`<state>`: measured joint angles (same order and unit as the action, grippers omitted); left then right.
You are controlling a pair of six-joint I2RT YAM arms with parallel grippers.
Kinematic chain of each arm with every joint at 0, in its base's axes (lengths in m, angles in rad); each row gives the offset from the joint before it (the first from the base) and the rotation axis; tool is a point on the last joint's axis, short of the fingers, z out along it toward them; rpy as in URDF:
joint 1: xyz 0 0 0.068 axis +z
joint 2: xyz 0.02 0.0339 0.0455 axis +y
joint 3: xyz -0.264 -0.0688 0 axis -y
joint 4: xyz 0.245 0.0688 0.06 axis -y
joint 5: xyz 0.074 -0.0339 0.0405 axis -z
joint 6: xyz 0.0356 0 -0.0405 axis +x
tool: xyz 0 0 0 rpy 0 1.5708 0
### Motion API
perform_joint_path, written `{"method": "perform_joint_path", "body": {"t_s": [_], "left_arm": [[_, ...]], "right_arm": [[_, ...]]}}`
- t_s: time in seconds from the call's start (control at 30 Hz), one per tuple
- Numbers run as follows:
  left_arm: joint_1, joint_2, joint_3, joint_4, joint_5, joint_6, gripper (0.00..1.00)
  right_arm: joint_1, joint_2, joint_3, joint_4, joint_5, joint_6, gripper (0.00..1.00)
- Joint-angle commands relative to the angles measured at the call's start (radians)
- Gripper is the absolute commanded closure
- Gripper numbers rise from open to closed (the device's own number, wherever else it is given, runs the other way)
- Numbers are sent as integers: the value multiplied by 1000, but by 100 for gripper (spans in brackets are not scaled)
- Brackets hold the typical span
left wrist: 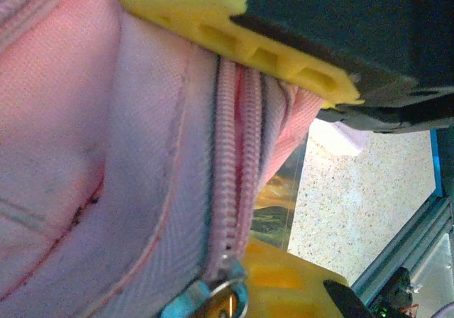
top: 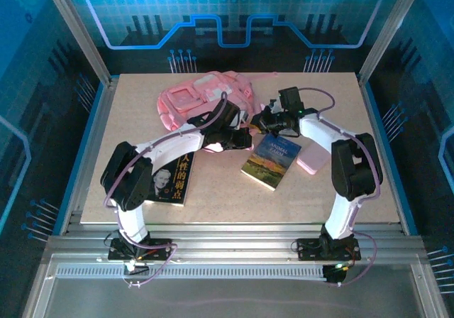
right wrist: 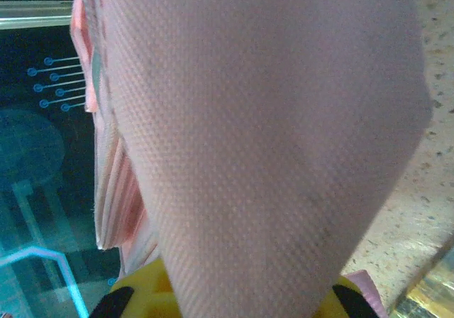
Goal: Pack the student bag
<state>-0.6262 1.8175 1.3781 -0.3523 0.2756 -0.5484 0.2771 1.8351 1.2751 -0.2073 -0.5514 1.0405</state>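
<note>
The student bag (top: 204,96), pink with pale patches, lies at the back middle of the table. Both grippers meet at its front right edge. My left gripper (top: 240,138) is shut at the bag's zipper: in the left wrist view the open pink zipper (left wrist: 230,155) runs down to its slider and ring pull (left wrist: 221,300), right at my yellow fingers (left wrist: 291,282). My right gripper (top: 261,124) is shut on a fold of the bag's pink fabric (right wrist: 262,133), which runs down between its yellow fingers (right wrist: 145,289). Its yellow finger (left wrist: 213,16) shows across the top of the left wrist view.
A landscape-cover book (top: 271,160) lies just in front of the grippers, and a pink flat item (top: 314,157) lies to its right. A dark book with a portrait (top: 170,179) sits under my left arm. The table (top: 227,204) ends at a metal rail in front.
</note>
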Motion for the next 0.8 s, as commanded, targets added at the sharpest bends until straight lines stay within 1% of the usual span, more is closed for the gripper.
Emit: {"method": "perform_joint_path", "body": {"t_s": [0.0,0.1,0.2,0.43,0.53,0.67,0.77], "left_arm": [[33,-117,-44,-88,-18,43,100],[88,-168,-110,-173,-66,55,100],[147,-232,-172,-213,-76,56,100],[210,-287,-213,-311,-127,91,100],[236,-324,-249,-301,-110,82,100],[238,-326,-247,-277,-117,80,100],[231,-299,-228,-186,-57,37,100]], "right_arm": [[-55,-42,0,47,73,-31,100],[-73,-59,59,-81,135,-128,100],[-76,-65,105,-171,199,-196,100],[-89,-52,112,-170,230,-200,100],[-106,-60,113,-180,271,-214,100],[-132,-55,137,-157,232,-212,100],[-126,-11,220,-191,201,-230,100]]}}
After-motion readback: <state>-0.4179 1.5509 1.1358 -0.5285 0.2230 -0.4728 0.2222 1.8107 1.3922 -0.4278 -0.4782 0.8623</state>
